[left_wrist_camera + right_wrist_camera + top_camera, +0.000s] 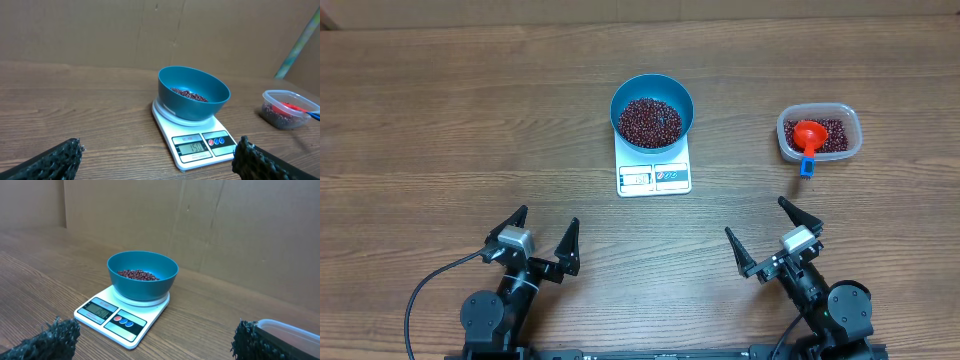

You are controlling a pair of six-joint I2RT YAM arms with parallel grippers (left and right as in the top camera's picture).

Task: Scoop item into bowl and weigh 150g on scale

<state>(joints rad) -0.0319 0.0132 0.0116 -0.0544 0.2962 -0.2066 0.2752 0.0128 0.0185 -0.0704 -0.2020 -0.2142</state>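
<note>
The blue bowl stands on the white scale at the table's middle and holds a heap of dark red-brown beans. The scale's display reads 150. Both arms rest near the front edge, well short of the scale. My left gripper is open with nothing between its fingers. My right gripper is open and empty too. In the right wrist view the bowl and scale lie ahead to the left.
A clear plastic tub at the right holds more beans and an orange-red scoop with a blue handle tip. Brown cardboard walls close off the far side of the table.
</note>
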